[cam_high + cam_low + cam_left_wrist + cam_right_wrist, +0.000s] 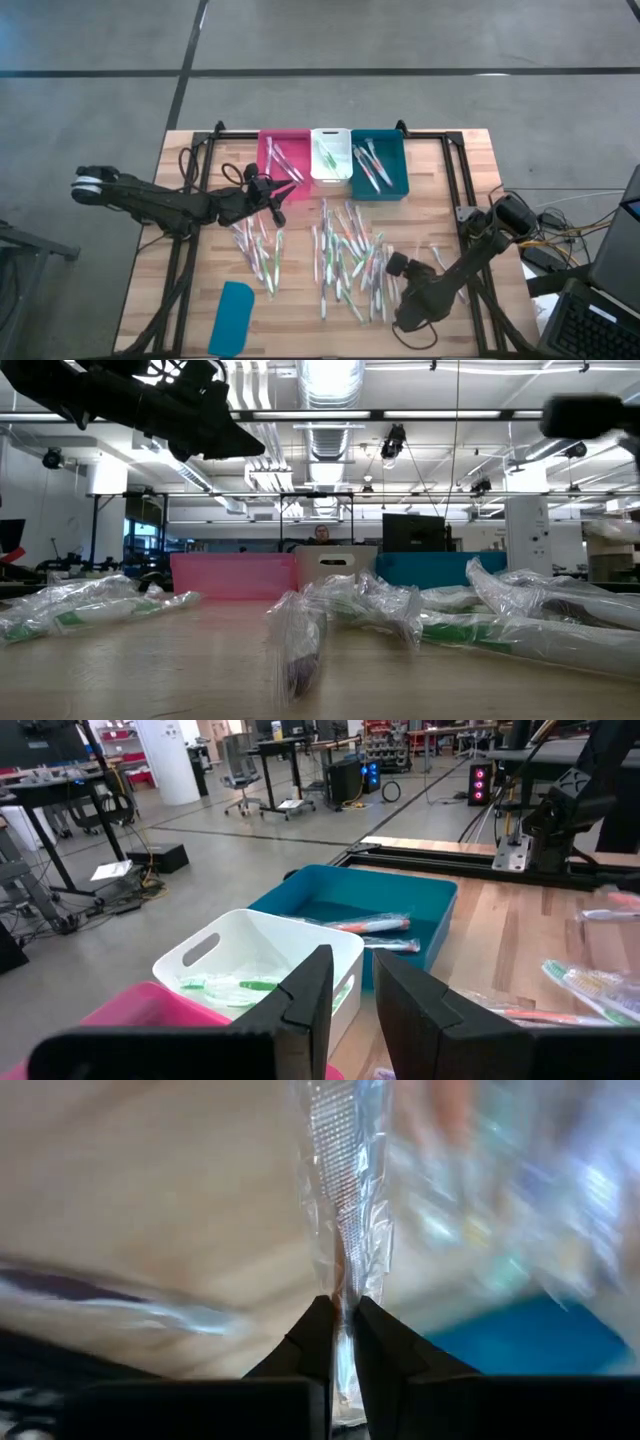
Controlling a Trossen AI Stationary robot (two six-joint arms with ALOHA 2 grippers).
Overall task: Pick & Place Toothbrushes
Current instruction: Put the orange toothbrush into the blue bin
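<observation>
Right pincer [342, 1312] is pressed together on the clear wrapper of one toothbrush [340, 1200] from the loose pile [345, 262] on the tabletop [180, 300]. Left pincer [350, 982], slightly spread and empty, hovers by the pink bin [283, 158]. I judge the brush light, the film slippery; gripping mid-handle seems safer. Its colour is hidden.

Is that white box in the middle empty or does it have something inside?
Not empty: the white bin holds a few green-accented toothbrushes lying on its bottom.
</observation>
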